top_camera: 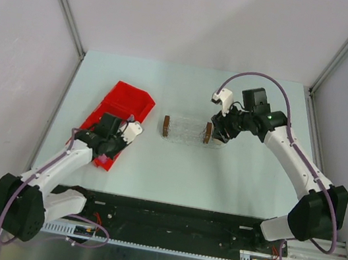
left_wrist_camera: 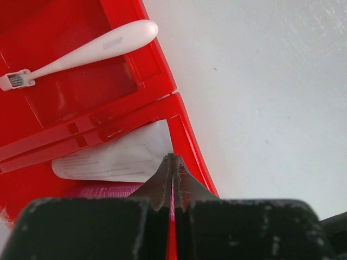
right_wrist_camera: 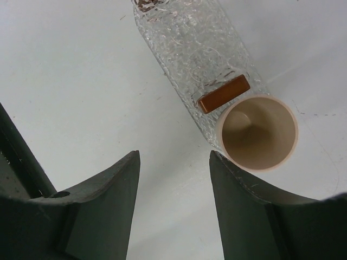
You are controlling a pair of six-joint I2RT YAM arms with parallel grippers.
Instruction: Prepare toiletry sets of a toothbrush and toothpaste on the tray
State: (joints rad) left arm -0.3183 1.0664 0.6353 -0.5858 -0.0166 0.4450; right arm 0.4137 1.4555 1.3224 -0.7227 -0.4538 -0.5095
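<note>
The white toothbrush (left_wrist_camera: 81,51) lies in a far compartment of the red divided bin (left_wrist_camera: 162,76). The white toothpaste tube (left_wrist_camera: 116,160) and the magenta-pink tube (left_wrist_camera: 103,190) lie in the near compartment. My left gripper (left_wrist_camera: 172,158) is low in that compartment, jaws pressed together with the white tube's corner at their tips; it shows in the top view (top_camera: 104,153) too. The clear tray (right_wrist_camera: 187,49) with its brown end blocks (right_wrist_camera: 223,93) is empty. My right gripper (right_wrist_camera: 173,154) is open and empty just beside the tray's right end (top_camera: 219,134).
A tan paper cup (right_wrist_camera: 259,132) stands upright against the tray's near end, below my right finger (right_wrist_camera: 238,189). The red bin (top_camera: 123,105) lies at the left of the table, the tray (top_camera: 187,131) in the middle. Grey walls close in both sides.
</note>
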